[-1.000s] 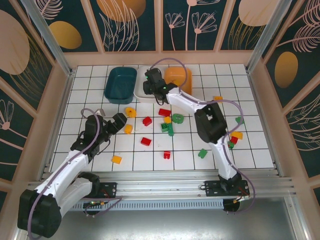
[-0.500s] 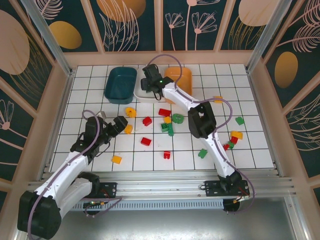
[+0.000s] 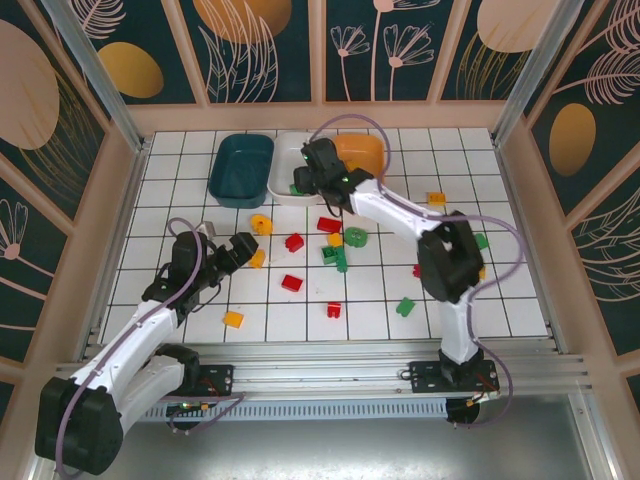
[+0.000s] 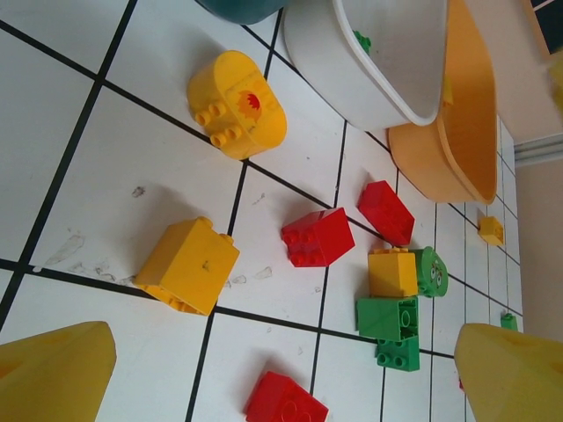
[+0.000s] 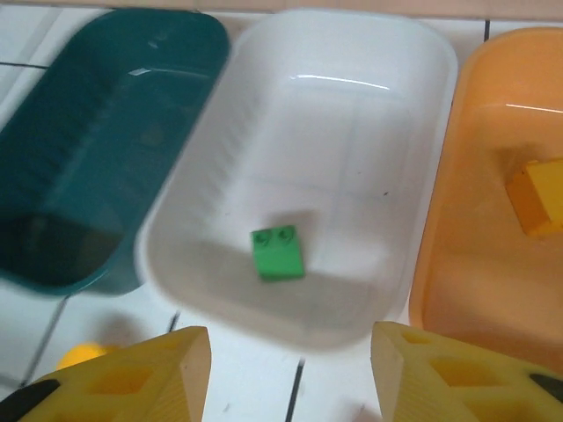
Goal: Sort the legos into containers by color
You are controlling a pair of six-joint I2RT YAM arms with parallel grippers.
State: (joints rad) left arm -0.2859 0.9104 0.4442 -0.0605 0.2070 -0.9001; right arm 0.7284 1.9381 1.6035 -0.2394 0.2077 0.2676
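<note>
Right hand [image 5: 290, 341], parted and empty: hangs above the near rim of the white container [image 5: 352, 70]. Faces one green lego [image 5: 278, 253] at 12 o'clock, lying loose on the white floor, clear of both fingers [image 5: 141, 374]. Has the teal container [image 5: 106, 132] at 10 o'clock, right beside the white one. Has the orange container [image 5: 479, 264] at 2 o'clock on the other side, with a yellow-orange lego [image 5: 541, 198] inside near its middle.

Left hand [image 4: 283, 334], spread wide and grasping nothing: hovers low over the desk [image 4: 79, 149] among the loose pieces.
- Looks onto a yellow lego [image 4: 189, 264] at 10 o'clock, lying across a grid line and touched by neither finger.
- Meets a red lego [image 4: 318, 237] at 12 o'clock and a second red lego [image 4: 385, 211] beyond it at 1 o'clock.
- Has a third red lego [image 4: 286, 403] close in at 6 o'clock.
- Has a small yellow lego [image 4: 392, 272] at 2 o'clock, touching another green lego [image 4: 387, 316] at 3 o'clock.
- Farther out, between 11 and 12 o'clock: a rounded yellow lego [image 4: 237, 104], just short of the white container.
</note>
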